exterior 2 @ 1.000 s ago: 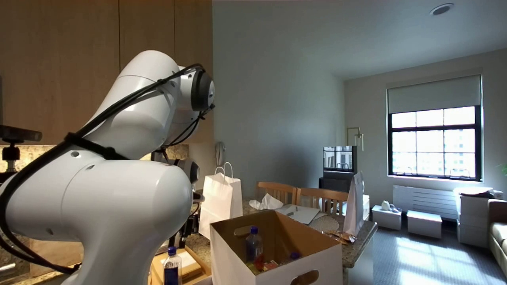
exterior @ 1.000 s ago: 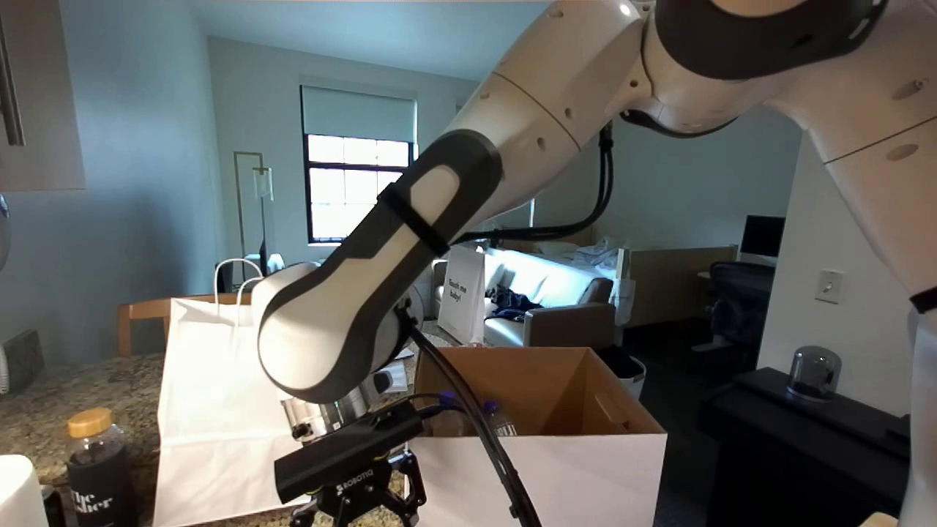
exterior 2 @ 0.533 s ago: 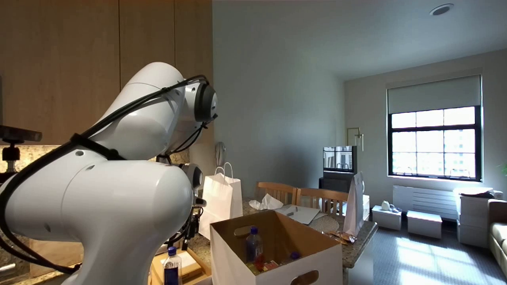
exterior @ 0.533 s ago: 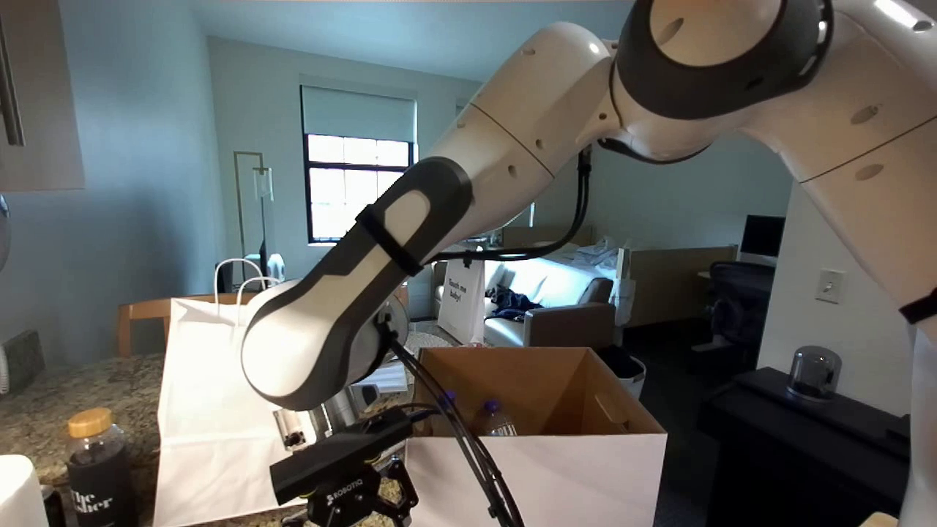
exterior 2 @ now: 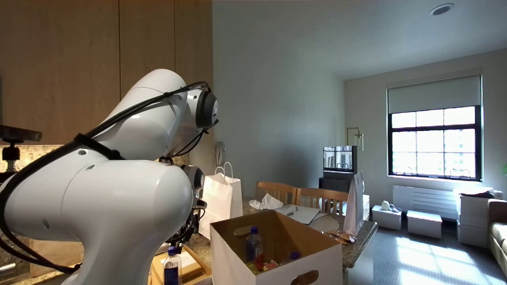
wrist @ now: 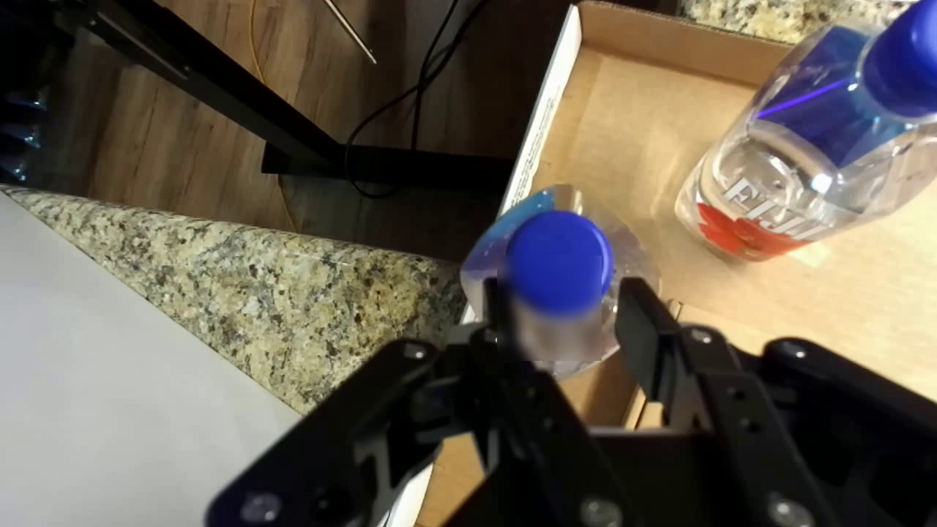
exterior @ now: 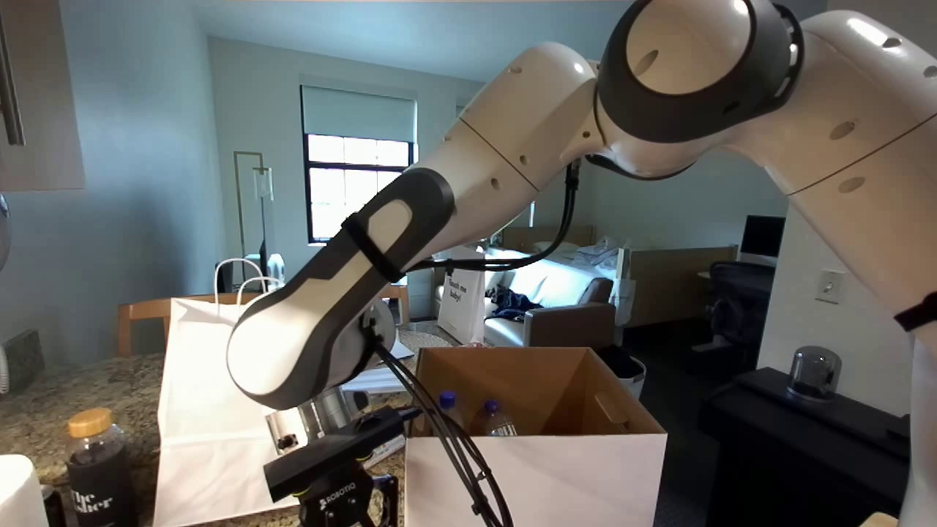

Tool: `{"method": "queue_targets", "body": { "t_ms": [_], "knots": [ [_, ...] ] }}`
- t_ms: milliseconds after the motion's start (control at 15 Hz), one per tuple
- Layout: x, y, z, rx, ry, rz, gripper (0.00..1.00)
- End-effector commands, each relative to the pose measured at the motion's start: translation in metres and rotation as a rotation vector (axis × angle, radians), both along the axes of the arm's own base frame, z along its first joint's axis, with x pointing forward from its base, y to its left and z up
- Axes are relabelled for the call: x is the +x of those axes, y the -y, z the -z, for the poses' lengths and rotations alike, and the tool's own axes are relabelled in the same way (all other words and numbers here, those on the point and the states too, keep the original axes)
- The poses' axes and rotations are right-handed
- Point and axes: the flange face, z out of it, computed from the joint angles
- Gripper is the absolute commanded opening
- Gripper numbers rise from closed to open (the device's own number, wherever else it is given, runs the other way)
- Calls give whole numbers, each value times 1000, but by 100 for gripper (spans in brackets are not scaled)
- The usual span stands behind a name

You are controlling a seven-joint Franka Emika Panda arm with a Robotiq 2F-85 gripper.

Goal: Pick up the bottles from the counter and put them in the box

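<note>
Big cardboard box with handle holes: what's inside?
One upright blue-capped bottle, a second bottle showing just its upper part, and colourful items too small to identify. The near walls of the box cover much of its lower inside; anything more there can't be seen.

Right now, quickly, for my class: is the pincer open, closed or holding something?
Pincer: jaws apart, either side of a bottle cap in the wrist view; whether they grip it cannot be told.
</note>
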Motion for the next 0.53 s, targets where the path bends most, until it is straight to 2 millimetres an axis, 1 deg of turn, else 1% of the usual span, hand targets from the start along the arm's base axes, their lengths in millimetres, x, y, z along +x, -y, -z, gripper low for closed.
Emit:
{"method": "queue_targets", "body": {
  "t_ms": [0, 67, 267, 333, 400, 467],
  "knots": [
    [-2, 2, -5, 0, -55, -18, 12],
    [-4, 4, -6, -10, -60, -11, 7],
    [-7, 6, -6, -23, -87, -1, 2],
    [-7, 6, -6, -26, -93, 1, 13],
    [-8, 6, -6, -25, -100, 3, 28],
    [-9, 6, -6, -24, -111, 2, 30]
  ]
}}
